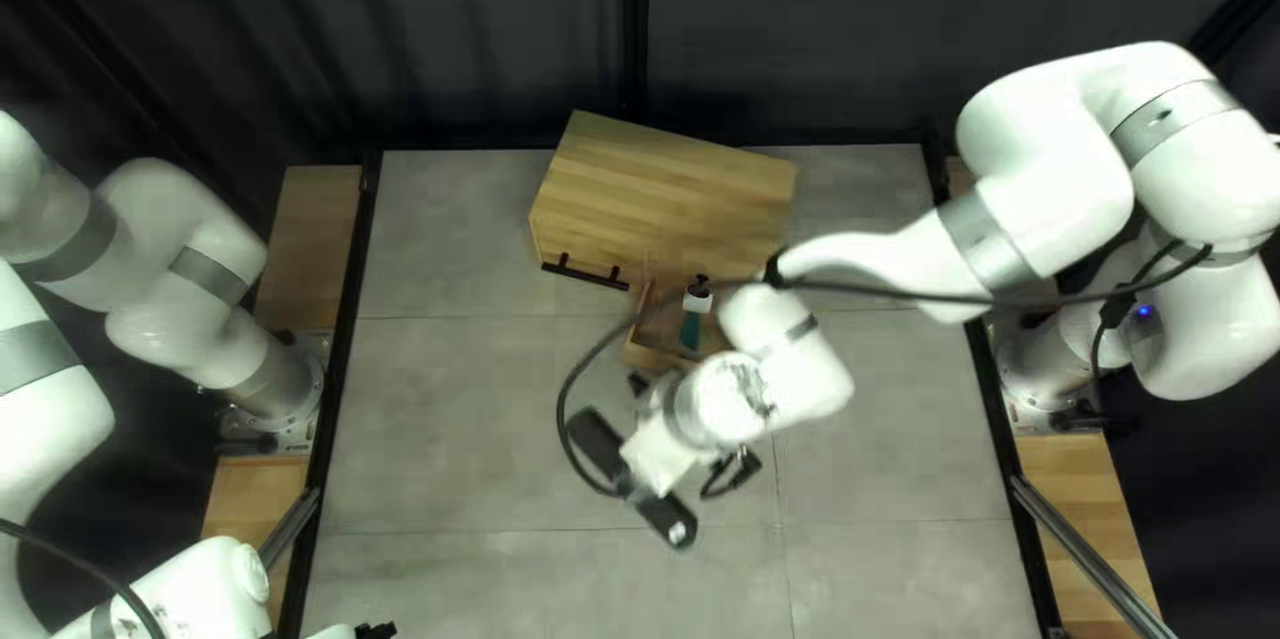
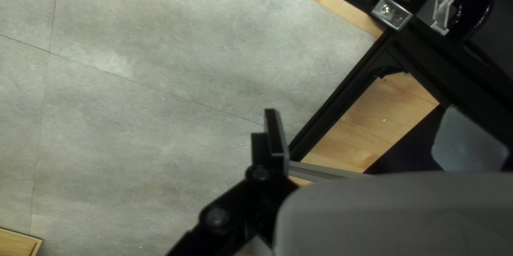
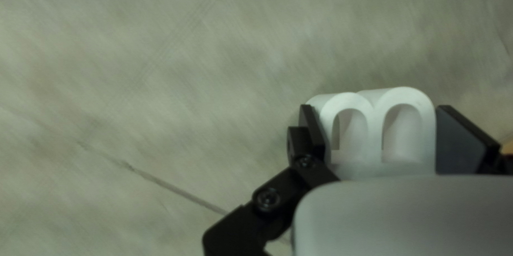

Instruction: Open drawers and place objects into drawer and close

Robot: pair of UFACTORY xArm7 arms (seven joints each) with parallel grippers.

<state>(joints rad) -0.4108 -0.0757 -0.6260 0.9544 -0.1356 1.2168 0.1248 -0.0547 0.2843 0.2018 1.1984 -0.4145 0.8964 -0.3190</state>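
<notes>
A wooden cabinet (image 1: 667,192) stands askew near the far edge, with a black handle (image 1: 584,274) on its front. Beside that handle a drawer (image 1: 654,355) is open, holding a teal bottle (image 1: 691,330) with white collar and black top. My right gripper (image 1: 631,479) is over the table just nearer than the drawer. In its wrist view the right gripper (image 3: 379,138) is shut on a white object (image 3: 375,128) with two arched hollows. At the near left my left gripper (image 1: 376,631) is partly out of view; its wrist view shows the left gripper (image 2: 368,138) open, holding nothing.
My right arm (image 1: 907,263) and its cable cross above the cabinet's near right side. A black frame rail (image 2: 342,95) and wooden strip (image 2: 374,122) border the table beside my left gripper. A wooden corner (image 2: 18,242) shows at that view's edge.
</notes>
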